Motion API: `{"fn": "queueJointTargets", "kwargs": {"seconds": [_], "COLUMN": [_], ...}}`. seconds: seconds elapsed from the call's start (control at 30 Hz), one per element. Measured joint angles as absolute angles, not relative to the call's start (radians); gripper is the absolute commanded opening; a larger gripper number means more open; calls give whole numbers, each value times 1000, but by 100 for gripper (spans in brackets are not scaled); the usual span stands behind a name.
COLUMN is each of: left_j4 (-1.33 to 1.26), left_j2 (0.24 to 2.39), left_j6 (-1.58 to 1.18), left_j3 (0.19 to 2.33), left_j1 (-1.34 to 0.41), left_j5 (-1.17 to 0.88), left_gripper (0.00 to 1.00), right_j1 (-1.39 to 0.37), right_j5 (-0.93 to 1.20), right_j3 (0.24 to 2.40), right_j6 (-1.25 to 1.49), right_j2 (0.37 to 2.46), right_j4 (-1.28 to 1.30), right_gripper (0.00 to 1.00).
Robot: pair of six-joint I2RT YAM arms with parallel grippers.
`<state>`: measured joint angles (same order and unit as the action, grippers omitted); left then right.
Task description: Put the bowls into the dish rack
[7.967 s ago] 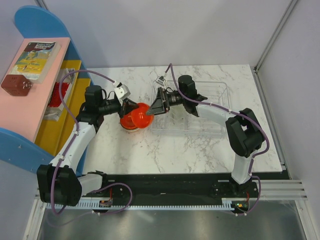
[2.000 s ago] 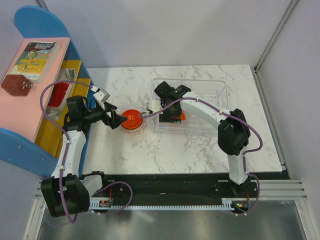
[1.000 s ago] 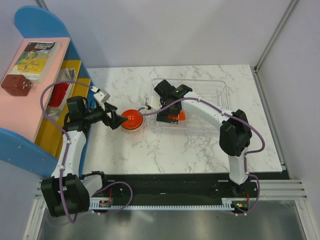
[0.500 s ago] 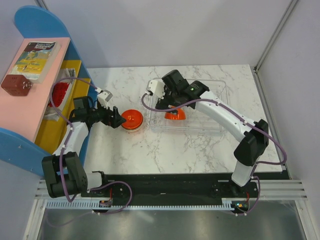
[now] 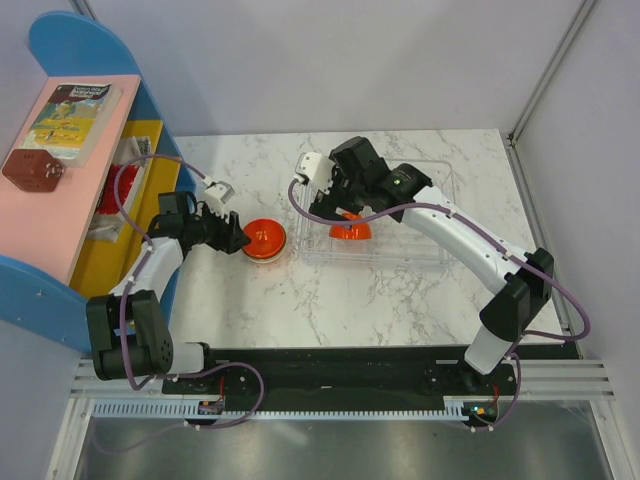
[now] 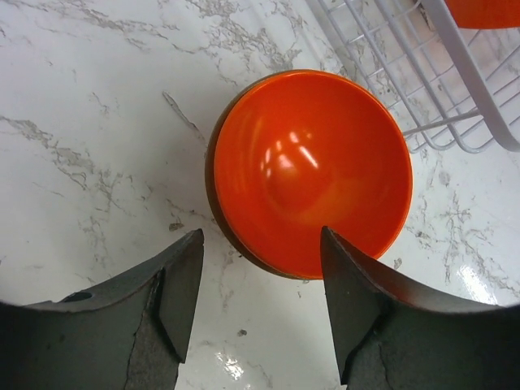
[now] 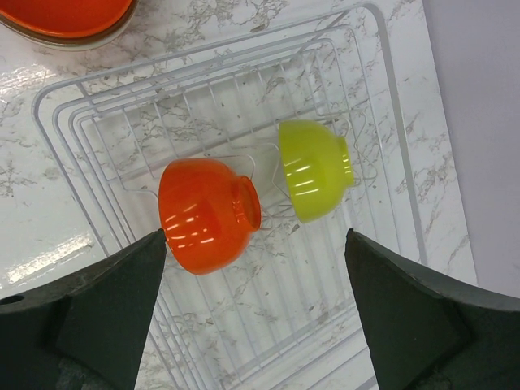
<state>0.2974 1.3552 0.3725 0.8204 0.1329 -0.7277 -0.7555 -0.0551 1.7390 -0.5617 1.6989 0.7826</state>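
Observation:
An orange bowl (image 6: 313, 171) sits upright on the marble, nested in another bowl whose rim shows beneath it; this stack (image 5: 265, 240) lies left of the dish rack (image 5: 425, 245). My left gripper (image 6: 262, 236) is open, one finger outside the near rim and the other over the bowl's inside. In the top view the left gripper (image 5: 232, 240) is at the stack's left edge. Inside the dish rack (image 7: 97, 114) an orange bowl (image 7: 207, 213) and a lime green bowl (image 7: 315, 169) rest tipped on their sides. My right gripper (image 7: 256, 244) hangs wide open above them, holding nothing.
A blue shelf unit with a pink top (image 5: 60, 150), carrying a book and small items, stands along the table's left edge. A grey wall rises behind the table and a metal post (image 5: 545, 70) stands at the back right.
The right gripper has risen out of the rack and back, leaving the orange bowl lying there. The left jaws have narrowed around the stack's near rim.

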Motion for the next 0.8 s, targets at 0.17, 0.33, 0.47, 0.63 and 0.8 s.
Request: {"fn": "queueJointTargets", "kwargs": {"seconds": [0.17, 0.33, 0.47, 0.63, 0.8], "left_j4": [297, 287, 277, 252, 250], "left_j2": [1374, 1391, 1394, 1394, 1394], "left_j6": [373, 376, 376, 375, 375], "left_j3": [821, 824, 825, 826, 826], "left_j1": [69, 42, 35, 25, 20], "left_j5": [-661, -593, -550, -522, -519], "left_gripper": [62, 36, 27, 15, 2], "right_j1": [-756, -756, -756, -756, -756], "right_j5": [-35, -12, 4, 10, 17], "right_j3": [1728, 1728, 1728, 1728, 1728], "right_j6": [-550, -542, -537, -533, -527], "right_j2": [1695, 1678, 1666, 1665, 1665], "right_j4": [782, 781, 778, 778, 778], "right_gripper": [98, 98, 98, 98, 98]}}
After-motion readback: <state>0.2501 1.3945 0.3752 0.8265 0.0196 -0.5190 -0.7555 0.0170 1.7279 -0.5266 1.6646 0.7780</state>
